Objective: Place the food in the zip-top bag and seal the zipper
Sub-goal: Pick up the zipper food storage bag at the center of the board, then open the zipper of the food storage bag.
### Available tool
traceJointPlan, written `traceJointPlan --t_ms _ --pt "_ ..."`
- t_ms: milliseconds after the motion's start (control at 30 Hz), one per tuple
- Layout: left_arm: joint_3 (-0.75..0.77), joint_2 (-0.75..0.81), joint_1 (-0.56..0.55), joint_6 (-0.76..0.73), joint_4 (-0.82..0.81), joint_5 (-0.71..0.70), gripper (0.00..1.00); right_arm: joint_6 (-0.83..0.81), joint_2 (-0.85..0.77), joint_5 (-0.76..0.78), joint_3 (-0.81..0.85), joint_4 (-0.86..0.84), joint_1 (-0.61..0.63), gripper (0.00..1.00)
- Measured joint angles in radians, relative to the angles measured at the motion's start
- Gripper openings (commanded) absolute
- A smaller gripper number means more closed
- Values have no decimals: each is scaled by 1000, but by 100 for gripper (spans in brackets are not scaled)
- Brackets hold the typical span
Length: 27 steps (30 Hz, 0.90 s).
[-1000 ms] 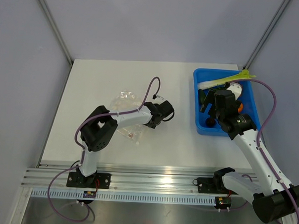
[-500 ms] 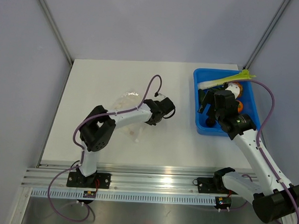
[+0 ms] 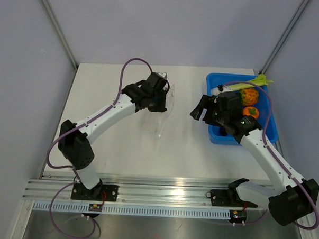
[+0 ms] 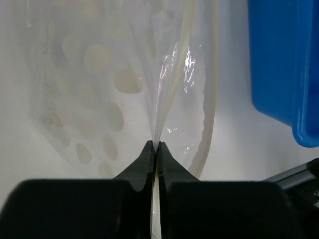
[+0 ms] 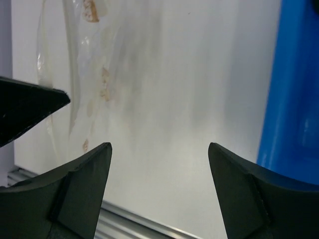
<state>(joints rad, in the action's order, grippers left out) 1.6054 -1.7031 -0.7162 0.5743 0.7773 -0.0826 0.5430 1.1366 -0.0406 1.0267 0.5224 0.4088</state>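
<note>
Left gripper [image 4: 155, 146] pinches the zip-top bag [image 4: 99, 74] (blue bin [image 4: 284, 64] beside).

White table [image 3: 121, 144], blue bin [image 3: 219, 137] on its right side

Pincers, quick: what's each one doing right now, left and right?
Left pincer: closed, pinching an edge of the zip-top bag.
Right pincer: open, holding nothing.
</note>
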Motion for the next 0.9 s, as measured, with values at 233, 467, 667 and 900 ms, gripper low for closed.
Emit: traceJointPlan --t_ms 233,467,667,900 --pt "0 0 11 55 -2 66 0 58 46 -72 4 -84 86 84" --pt "-1 0 11 79 -5 95 0 103 151 -92 55 -145 145 77" --pt "-8 6 11 82 -9 99 0 134 239 -117 80 -190 159 54" --pt "-11 23 11 82 -8 113 0 148 323 -129 94 -190 163 0"
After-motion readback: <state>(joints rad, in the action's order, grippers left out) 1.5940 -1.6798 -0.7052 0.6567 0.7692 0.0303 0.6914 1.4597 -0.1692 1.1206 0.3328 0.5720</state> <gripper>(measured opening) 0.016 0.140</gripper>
